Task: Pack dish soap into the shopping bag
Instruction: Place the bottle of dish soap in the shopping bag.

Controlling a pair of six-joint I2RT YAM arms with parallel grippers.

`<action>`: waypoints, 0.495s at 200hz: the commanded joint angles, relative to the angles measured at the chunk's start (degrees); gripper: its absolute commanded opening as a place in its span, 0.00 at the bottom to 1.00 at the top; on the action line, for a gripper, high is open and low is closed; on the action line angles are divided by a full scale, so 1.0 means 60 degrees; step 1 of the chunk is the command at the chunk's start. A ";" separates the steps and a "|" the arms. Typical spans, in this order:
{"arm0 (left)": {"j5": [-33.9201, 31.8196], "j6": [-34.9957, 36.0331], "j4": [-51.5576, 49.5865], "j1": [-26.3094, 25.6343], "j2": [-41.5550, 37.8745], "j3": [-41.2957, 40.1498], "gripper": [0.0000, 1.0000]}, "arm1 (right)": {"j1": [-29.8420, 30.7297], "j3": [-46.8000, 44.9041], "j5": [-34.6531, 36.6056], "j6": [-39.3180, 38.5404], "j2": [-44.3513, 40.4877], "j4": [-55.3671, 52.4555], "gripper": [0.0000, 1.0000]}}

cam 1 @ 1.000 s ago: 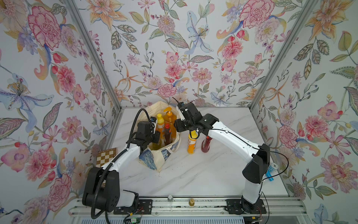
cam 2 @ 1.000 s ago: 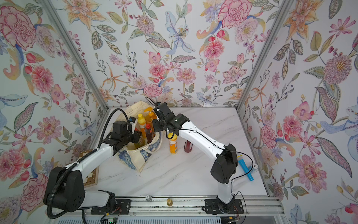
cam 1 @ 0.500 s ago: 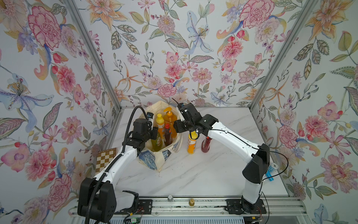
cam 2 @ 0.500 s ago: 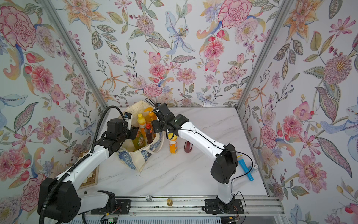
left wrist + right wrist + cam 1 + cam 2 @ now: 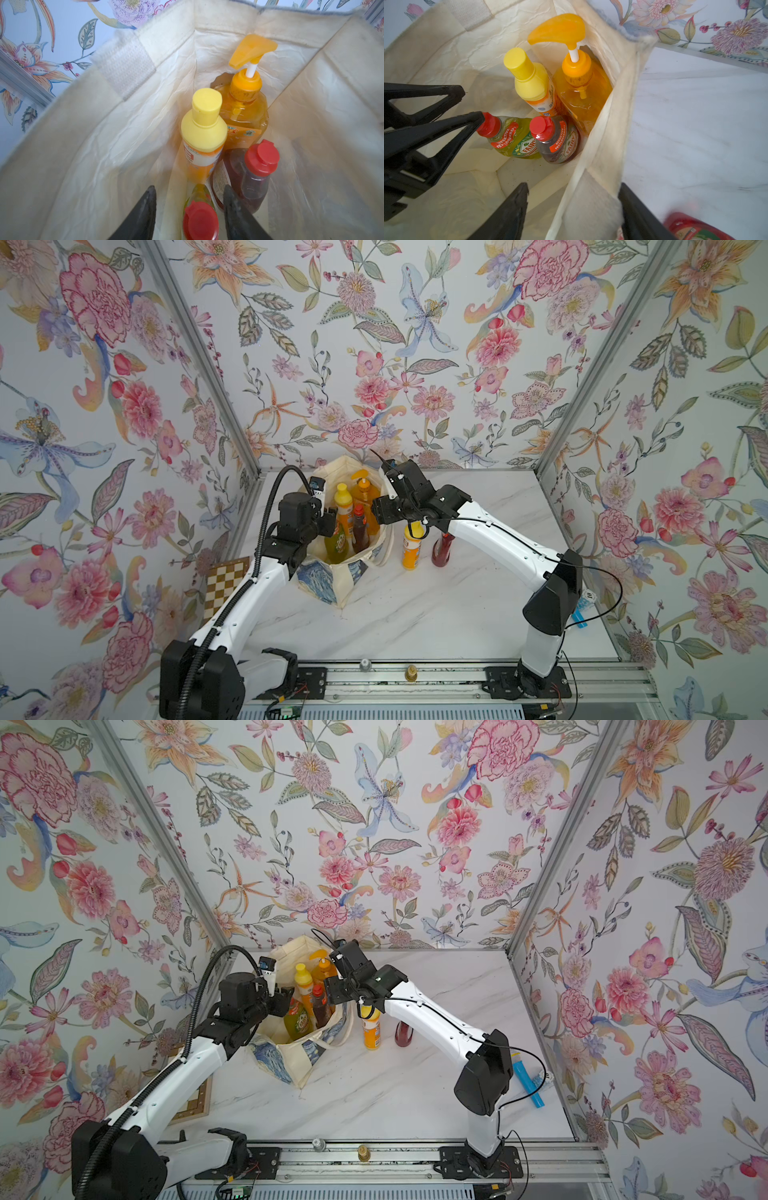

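The veined marble tabletop (image 5: 457,614) carries the cream canvas shopping bag (image 5: 320,578), holding four glossy plastic bottles: bulbous amber pump bottle (image 5: 243,112), cylindrical orange bottle (image 5: 203,133), leaning green bottle (image 5: 515,139), dark-red bottle (image 5: 558,143). A second orange bottle (image 5: 411,549) and second dark-red bottle (image 5: 441,551) stand just outside. The left claw (image 5: 189,187), released, flanks the green bottle's red cap (image 5: 200,220); the right claw (image 5: 574,184), released, straddles the bag's wall

3 walls (image 5: 415,344) papered in a pale floral print of pink, orange and lilac blooms close the left, far and right sides, meeting at 2 slanting aluminium posts (image 5: 199,356). The white marble-look tabletop (image 5: 415,614) is evenly and softly lit, with a metal rail (image 5: 457,676) along its near edge and a chequered board (image 5: 226,585) just beyond its left edge
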 commanded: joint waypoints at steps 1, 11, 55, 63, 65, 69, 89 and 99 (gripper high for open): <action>-0.0106 0.0045 -0.0200 -0.0097 -0.0425 0.0446 0.54 | 0.0089 -0.0079 0.0241 -0.0174 -0.0461 0.0017 0.71; -0.0106 0.0030 -0.0276 -0.0096 -0.0527 0.0510 0.55 | 0.0111 -0.0090 0.0283 -0.0217 -0.0513 0.0016 0.71; -0.0063 -0.0054 -0.0576 -0.0091 -0.1059 0.0740 0.64 | 0.0272 -0.0174 0.0532 -0.0357 -0.0854 0.0016 0.73; -0.0062 -0.0112 -0.0616 -0.0081 -0.1169 0.0770 0.68 | 0.0297 -0.0209 0.0601 -0.0397 -0.0943 0.0013 0.74; -0.0062 -0.0123 -0.0630 -0.0096 -0.1198 0.0783 0.69 | 0.0314 -0.0223 0.0625 -0.0401 -0.0969 0.0015 0.74; -0.0065 -0.0142 -0.0651 -0.0091 -0.1255 0.0803 0.72 | 0.0338 -0.0261 0.0668 -0.0426 -0.1029 0.0007 0.75; -0.0063 -0.0312 -0.0751 -0.0091 -0.1637 0.0891 0.89 | 0.0466 -0.0389 0.0898 -0.0549 -0.1307 0.0016 0.79; -0.0097 -0.0399 -0.0766 -0.0089 -0.1928 0.0881 0.97 | 0.0536 -0.0454 0.1012 -0.0599 -0.1440 0.0031 0.80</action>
